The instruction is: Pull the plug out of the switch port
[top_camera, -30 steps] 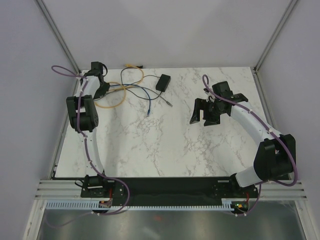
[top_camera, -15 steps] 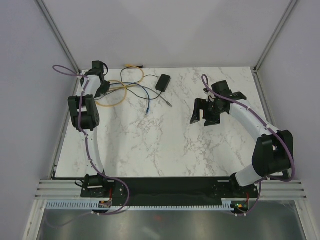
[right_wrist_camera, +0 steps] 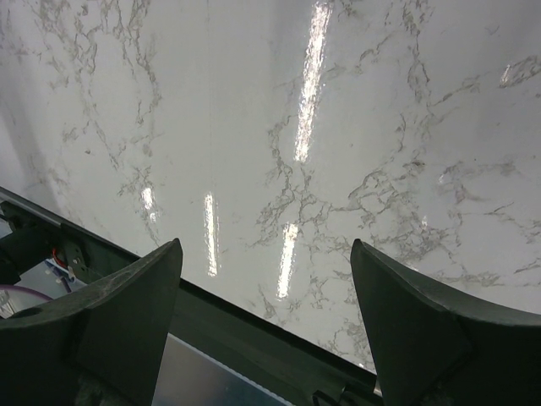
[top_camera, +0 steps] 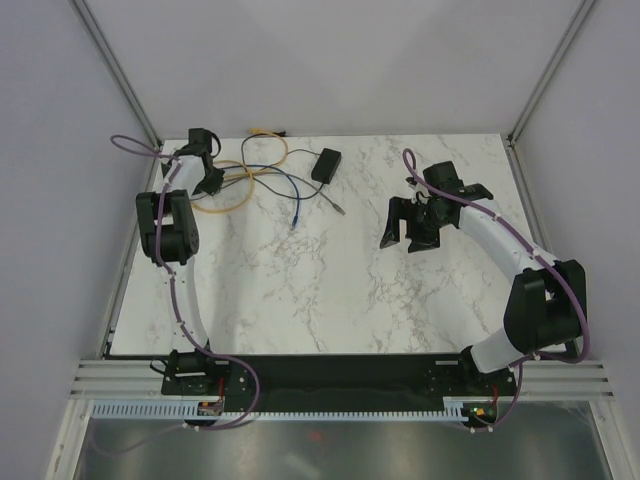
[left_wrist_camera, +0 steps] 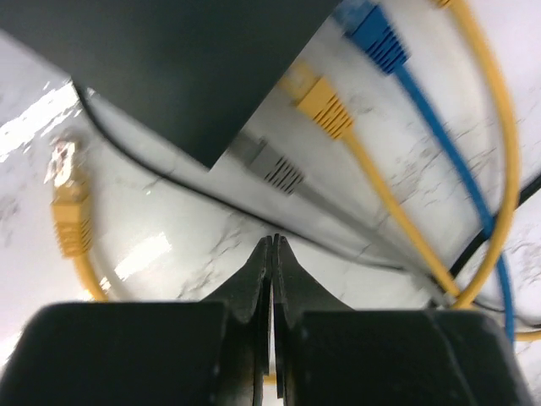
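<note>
The pull looks not yet done. The black box [left_wrist_camera: 194, 59] lies at the far left of the desk [right_wrist_camera: 355, 127], under the left arm. A grey plug [left_wrist_camera: 269, 165], a yellow plug [left_wrist_camera: 321, 106] and a blue plug [left_wrist_camera: 372, 34] appear seated along its edge (the view is blurred, so how deep is unclear). The left jaws are clenched on nothing, just short of the grey plug. The right jaws hang released over the desk, well apart. Opening, gripping and drawing a plug out all remain.
</note>
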